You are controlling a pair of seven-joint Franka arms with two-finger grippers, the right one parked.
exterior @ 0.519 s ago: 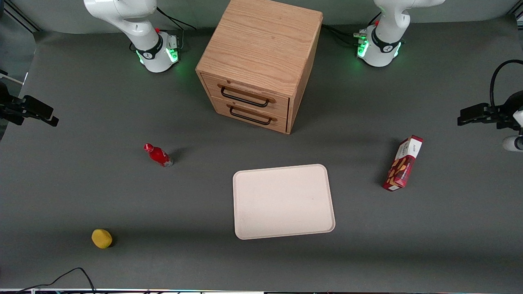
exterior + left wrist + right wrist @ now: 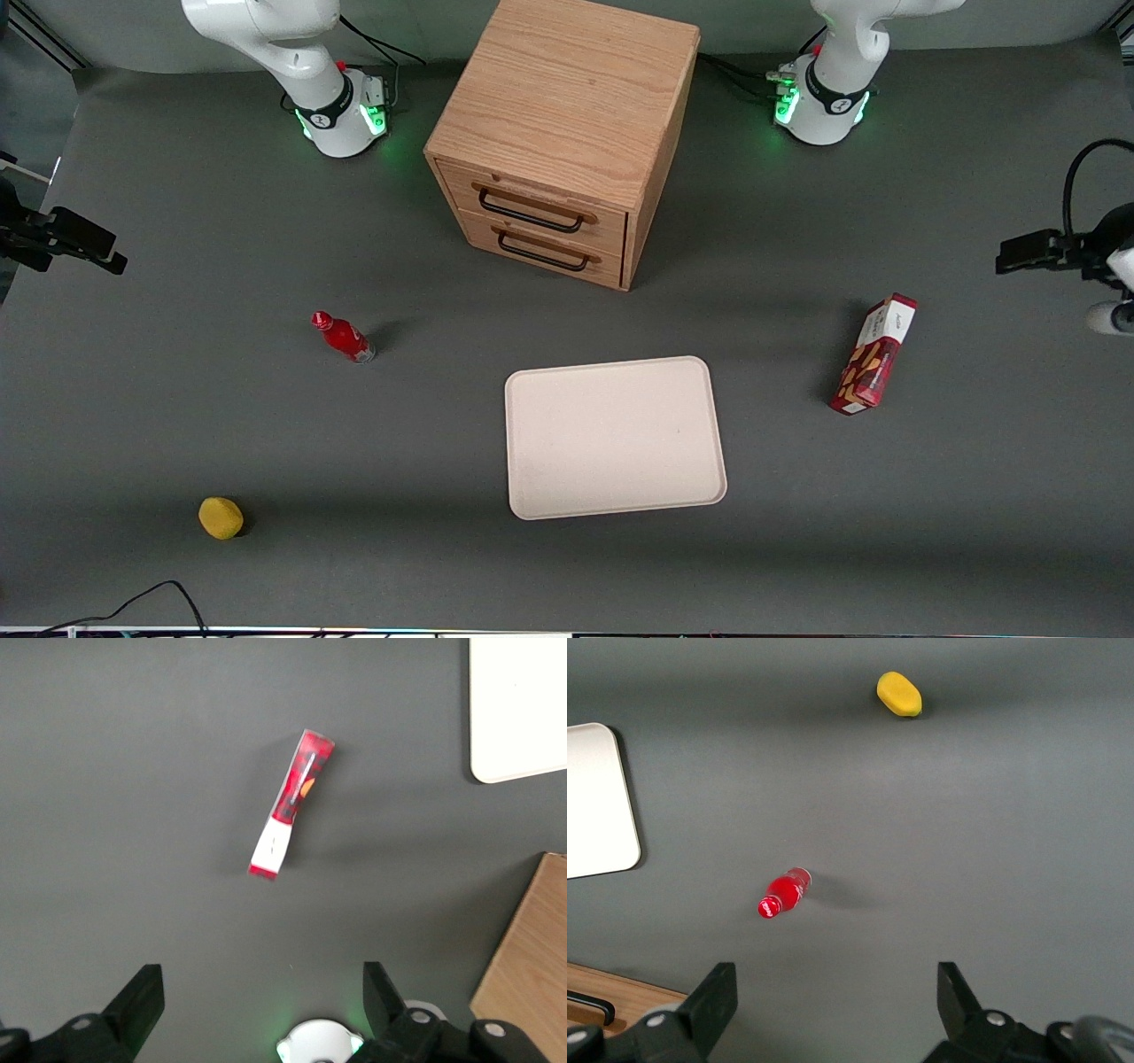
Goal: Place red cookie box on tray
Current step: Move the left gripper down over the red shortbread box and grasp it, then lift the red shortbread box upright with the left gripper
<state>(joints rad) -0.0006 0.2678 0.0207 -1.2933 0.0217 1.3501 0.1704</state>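
Red cookie box [image 2: 873,354] lies on its side, apart from wide-open, empty end effector [image 2: 257,1001]

Red cookie box [image 2: 873,355] lying on its side on table, well apart from tray [image 2: 615,437], claw [image 2: 1028,251] high above table edge

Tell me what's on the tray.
Nothing: the tray is bare. The box lies on the table toward the working arm's end; the open tool hovers off to one side of it.
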